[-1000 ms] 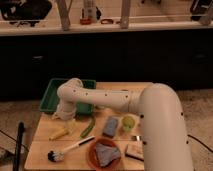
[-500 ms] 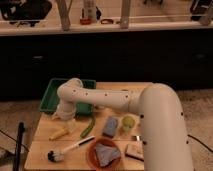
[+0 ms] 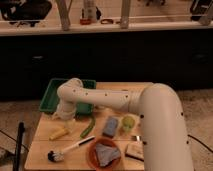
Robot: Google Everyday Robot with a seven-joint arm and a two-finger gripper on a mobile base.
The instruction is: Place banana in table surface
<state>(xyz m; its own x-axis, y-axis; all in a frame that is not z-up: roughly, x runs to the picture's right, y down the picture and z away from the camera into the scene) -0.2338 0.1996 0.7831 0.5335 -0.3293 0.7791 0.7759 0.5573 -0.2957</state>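
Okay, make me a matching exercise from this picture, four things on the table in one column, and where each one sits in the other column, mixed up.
Things:
1. banana
2. green tray
3. orange plate
4. gripper

Places:
A. near edge of the table surface, holding a grey cloth
B. far left corner
C. just in front of the tray, above the banana
D. lying on the wood, left of the green vegetable

Pairs: 1-D, 2-B, 3-A, 4-C
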